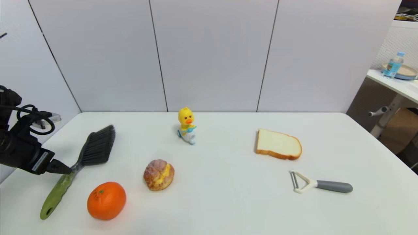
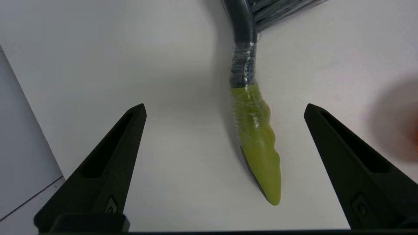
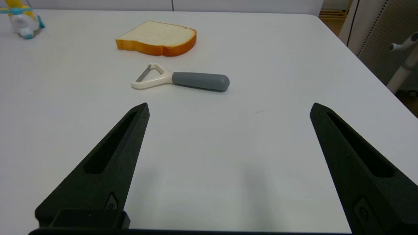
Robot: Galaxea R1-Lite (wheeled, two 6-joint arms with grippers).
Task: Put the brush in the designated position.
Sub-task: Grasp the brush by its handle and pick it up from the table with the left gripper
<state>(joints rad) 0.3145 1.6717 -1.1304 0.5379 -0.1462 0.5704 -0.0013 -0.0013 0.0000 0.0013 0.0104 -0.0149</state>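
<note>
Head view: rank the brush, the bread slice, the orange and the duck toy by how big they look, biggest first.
1. brush, longest by far
2. bread slice and orange look alike; the orange sits nearer, so unranked
3. duck toy

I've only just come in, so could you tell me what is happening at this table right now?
The robot's left gripper hangs open over the brush, which lies on the white table at its left side; the fingers straddle the green handle without touching it, so nothing is gripped yet. The right gripper is also open and idle above bare table, short of the peeler. An orange, a pastry, a duck toy and a bread slice lie untouched.
</note>
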